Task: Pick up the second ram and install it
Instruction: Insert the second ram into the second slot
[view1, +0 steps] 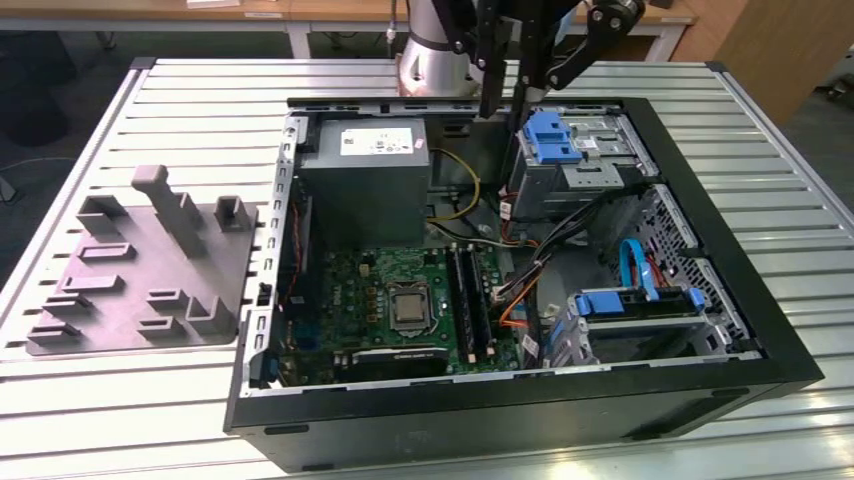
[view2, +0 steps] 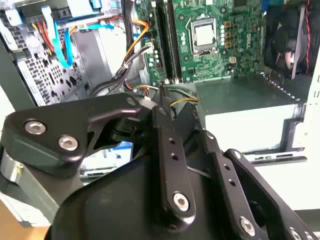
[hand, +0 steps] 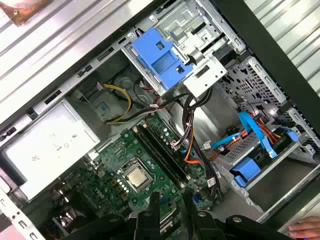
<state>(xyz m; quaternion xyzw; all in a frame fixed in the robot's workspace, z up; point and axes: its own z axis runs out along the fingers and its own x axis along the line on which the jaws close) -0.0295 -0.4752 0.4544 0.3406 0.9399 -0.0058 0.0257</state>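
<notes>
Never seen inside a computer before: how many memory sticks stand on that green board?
2, side by side: first stick beside the processor socket, second stick nearer the orange cables. None seems hidden.

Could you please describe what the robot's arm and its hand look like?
The arm is a smooth, silver-grey cylinder. The hand is matte black. It is built from flat, round-ended link plates joined by silver round-headed screws, and it ends in two slim, straight fingers with small holes along them.
</notes>
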